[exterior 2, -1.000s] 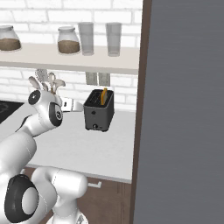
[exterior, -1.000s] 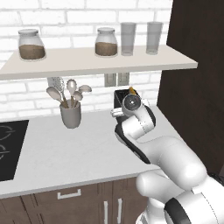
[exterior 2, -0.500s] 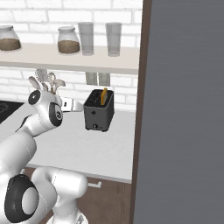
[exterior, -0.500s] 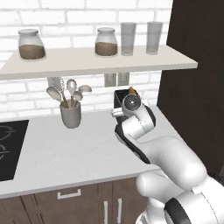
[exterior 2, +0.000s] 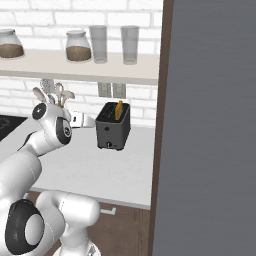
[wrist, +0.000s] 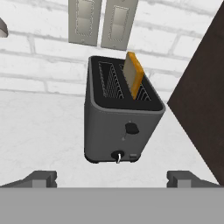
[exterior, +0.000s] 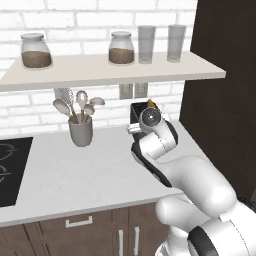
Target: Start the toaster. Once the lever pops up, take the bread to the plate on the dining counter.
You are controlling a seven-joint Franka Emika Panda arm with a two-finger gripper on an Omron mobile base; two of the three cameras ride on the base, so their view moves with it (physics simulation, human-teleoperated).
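The dark grey toaster [wrist: 120,124] stands on the white worktop against the brick wall, also seen in the right base view as toaster [exterior 2: 113,128]. A tan-orange slice of bread [wrist: 133,74] sticks upright out of its right slot, bread [exterior 2: 119,109]. A black lever [wrist: 131,128] sits mid-height on the front face, with a small pale knob [wrist: 117,156] below it. My gripper [wrist: 113,178] is open, level with the toaster's front and a short way off it, gripper [exterior 2: 91,121]. In the left base view my wrist hides most of the toaster [exterior: 135,113]. The plate and the dining counter are out of view.
A grey utensil cup [exterior: 80,131] stands left of the toaster. A black hob [exterior: 10,170] is at the far left. A shelf [exterior: 110,70] with jars and glasses hangs overhead. A tall dark cabinet [exterior: 220,100] closes the right side.
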